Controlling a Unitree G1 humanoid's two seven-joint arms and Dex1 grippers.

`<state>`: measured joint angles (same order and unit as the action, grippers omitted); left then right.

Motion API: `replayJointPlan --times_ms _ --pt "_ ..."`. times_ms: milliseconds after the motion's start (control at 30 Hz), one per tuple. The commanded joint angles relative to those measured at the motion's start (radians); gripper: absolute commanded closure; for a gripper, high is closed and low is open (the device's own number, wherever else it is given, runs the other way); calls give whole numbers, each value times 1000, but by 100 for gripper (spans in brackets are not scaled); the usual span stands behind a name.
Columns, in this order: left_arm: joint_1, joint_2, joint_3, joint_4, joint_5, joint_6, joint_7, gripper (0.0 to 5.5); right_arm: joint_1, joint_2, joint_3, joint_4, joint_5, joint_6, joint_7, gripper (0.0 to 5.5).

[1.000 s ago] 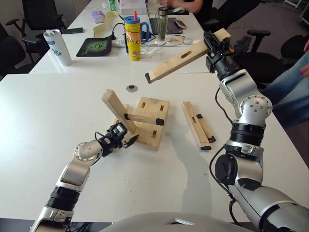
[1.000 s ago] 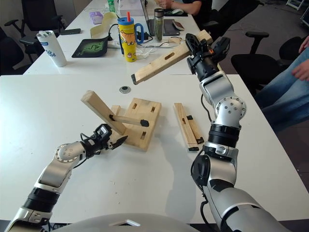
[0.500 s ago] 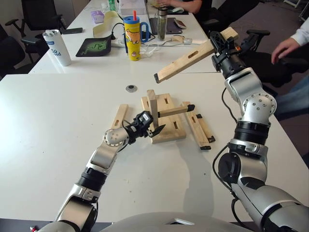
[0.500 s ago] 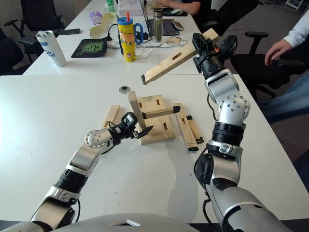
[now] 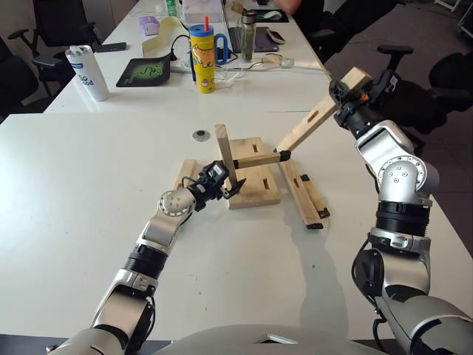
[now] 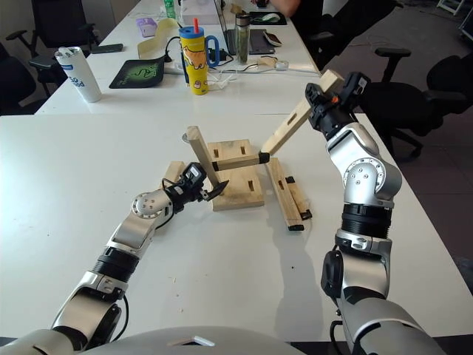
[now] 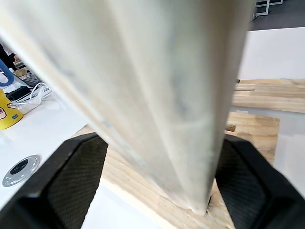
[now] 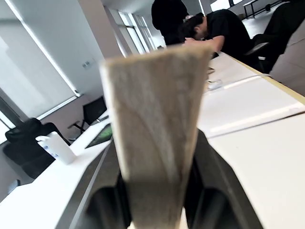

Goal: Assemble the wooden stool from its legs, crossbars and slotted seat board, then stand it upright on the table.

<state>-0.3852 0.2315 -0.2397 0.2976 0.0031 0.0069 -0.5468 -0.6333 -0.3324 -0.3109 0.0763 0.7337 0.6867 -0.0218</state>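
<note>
My left gripper [image 5: 228,183] is shut on the foot of a near-upright wooden leg [image 5: 224,150] that rests on the slotted seat board [image 5: 259,191]. A crossbar [image 5: 258,160] sticks out of that leg toward the right. In the left wrist view the leg [image 7: 157,81] stands between black fingers [image 7: 71,186] above the seat board [image 7: 252,129]. My right gripper [image 5: 346,95] is shut on the top of a second, slotted leg [image 5: 312,124]. This leg slants down to the crossbar's black-tipped end [image 5: 284,155]. It also appears as the leg [image 8: 157,124] in the right wrist view.
Two loose wooden pieces [image 5: 304,191] lie right of the seat board, one more [image 5: 183,174] to its left. A cable grommet [image 5: 201,135] sits behind. The far table holds a yellow cup [image 5: 202,48], a white bottle [image 5: 87,72] and a black mat [image 5: 145,70].
My right gripper has swung its leg down until the lower end meets the crossbar tip. My left gripper carried the leg-and-crossbar rightward and stood it more upright; the seat board shifted too.
</note>
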Motion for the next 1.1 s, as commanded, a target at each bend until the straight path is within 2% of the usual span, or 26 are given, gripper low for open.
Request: replayJointPlan --times_ms 33,200,400,633,833,1100 --pt "10 4 15 -13 2 -7 3 190 74 47 -69 -146 83 135 -111 447" --pt "45 14 26 -48 -3 1 -1 190 119 131 -145 -217 149 159 -208 447" --pt "59 8 25 -69 0 12 1 190 129 172 -169 -262 216 172 -224 447" --pt "74 2 25 -84 1 18 6 190 194 128 -96 -260 169 171 -137 447" --pt "85 -9 24 -96 1 24 16 190 276 108 -38 -168 44 68 -37 447" --pt "93 -21 17 -102 4 28 20 190 219 77 -20 -80 -31 -70 23 447"
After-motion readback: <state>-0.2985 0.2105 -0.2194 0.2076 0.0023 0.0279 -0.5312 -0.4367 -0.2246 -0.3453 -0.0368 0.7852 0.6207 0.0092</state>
